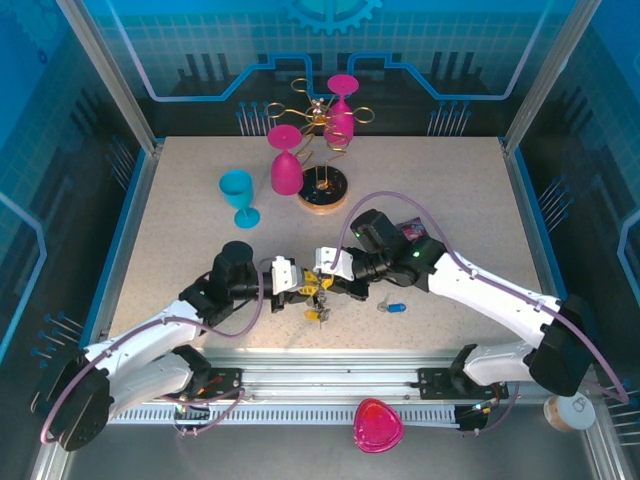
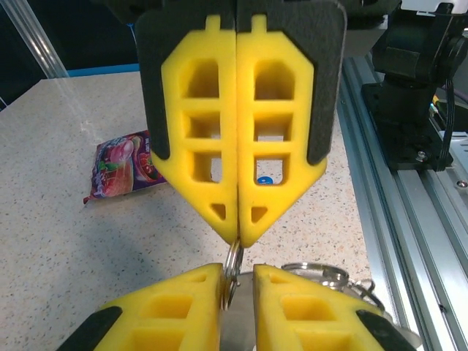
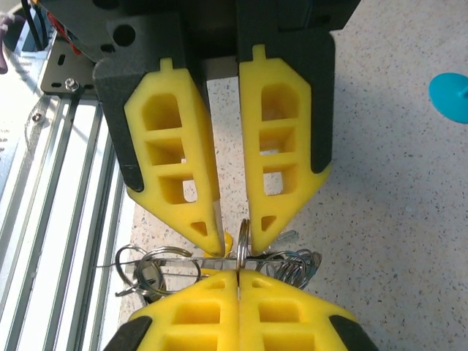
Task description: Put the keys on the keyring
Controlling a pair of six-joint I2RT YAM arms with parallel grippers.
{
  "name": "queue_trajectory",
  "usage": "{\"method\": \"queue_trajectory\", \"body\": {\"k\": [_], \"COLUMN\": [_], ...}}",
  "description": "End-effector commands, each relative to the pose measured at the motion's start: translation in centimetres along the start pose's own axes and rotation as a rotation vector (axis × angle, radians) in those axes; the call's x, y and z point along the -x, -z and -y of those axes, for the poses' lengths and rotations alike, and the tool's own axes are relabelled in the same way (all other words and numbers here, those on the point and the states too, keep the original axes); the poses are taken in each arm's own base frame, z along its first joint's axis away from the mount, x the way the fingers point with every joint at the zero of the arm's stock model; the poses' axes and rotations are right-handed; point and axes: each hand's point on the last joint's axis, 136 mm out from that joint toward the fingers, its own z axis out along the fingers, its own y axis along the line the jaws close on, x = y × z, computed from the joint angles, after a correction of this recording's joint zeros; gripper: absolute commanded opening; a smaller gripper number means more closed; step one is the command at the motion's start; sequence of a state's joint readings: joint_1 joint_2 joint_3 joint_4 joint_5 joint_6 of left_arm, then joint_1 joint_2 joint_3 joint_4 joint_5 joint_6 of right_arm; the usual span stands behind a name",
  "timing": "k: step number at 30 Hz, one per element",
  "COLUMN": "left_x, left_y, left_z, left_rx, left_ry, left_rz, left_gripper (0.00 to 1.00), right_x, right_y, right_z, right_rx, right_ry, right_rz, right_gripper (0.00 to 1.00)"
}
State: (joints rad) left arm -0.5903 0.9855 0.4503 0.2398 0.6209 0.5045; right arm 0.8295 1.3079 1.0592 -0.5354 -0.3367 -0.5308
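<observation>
Right gripper (image 3: pixel 239 278) is closed tight, its yellow fingertips pinching a small silver ring (image 2: pixel 231 274) that stands on edge. Left gripper (image 2: pixel 238 272) faces it tip to tip. Its fingers are a narrow gap apart with the same ring between them, against one finger; I cannot tell whether it presses the ring.

The keyring (image 3: pixel 157 265) hangs just beside the pinched ring as a tangle of thin grey wire loops and smaller rings. It trails toward the near edge of the counter (image 1: pixel 180 230). From above, a bunch of keys (image 1: pixel 318 312) dangles under the meeting fingertips, with a spot of yellow at the tips. One blue key (image 1: pixel 396 307) lies alone on the counter to the right, under the right arm and apart from the bunch.

Both grippers meet about mid-width of the counter and close to its near edge. The slotted metal rail (image 1: pixel 320 385) runs just past that edge, so there is little room on the near side. To the left and far side the counter is bare as far as a blue goblet (image 1: pixel 238 192). The gold wire rack (image 1: pixel 322 120) with pink glasses stands well apart at the far edge. A purple snack packet (image 2: pixel 121 162) lies to the right, partly behind the right arm.
</observation>
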Motion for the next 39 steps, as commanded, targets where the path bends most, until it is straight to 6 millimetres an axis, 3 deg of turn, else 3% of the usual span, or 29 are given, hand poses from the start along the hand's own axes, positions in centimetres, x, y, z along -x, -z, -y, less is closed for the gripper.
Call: {"method": "queue_trajectory", "body": {"k": [1, 6, 12, 16, 23, 39], "left_x": [0.6, 0.6, 0.4, 0.4, 1.6, 2.1], "left_y": [0.1, 0.0, 0.1, 0.2, 0.2, 0.1], "left_z": [0.0, 0.3, 0.3, 0.0, -0.6, 0.3], "left_rx": [-0.004, -0.024, -0.016, 0.022, 0.071, 0.008], "left_ry": [-0.030, -0.027, -0.040, -0.032, 0.074, 0.141], "left_rz": [0.006, 0.005, 0.006, 0.028, 0.153, 0.205], "left_gripper": [0.17, 0.00, 0.00, 0.00, 0.00, 0.00], "right_x": [0.2, 1.1, 1.5, 1.1, -0.2, 0.4], "right_y": [0.3, 0.3, 0.4, 1.3, 1.0, 0.2], "right_z": [-0.4, -0.4, -0.5, 0.8, 0.3, 0.3], "right_rx": [0.013, 0.019, 0.013, -0.075, -0.148, -0.130], "right_ry": [0.034, 0.038, -0.018, -0.098, -0.079, -0.065], "right_rz": [-0.049, -0.035, 0.028, 0.136, 0.357, 0.411], "right_gripper": [0.00, 0.00, 0.00, 0.18, 0.26, 0.23]}}
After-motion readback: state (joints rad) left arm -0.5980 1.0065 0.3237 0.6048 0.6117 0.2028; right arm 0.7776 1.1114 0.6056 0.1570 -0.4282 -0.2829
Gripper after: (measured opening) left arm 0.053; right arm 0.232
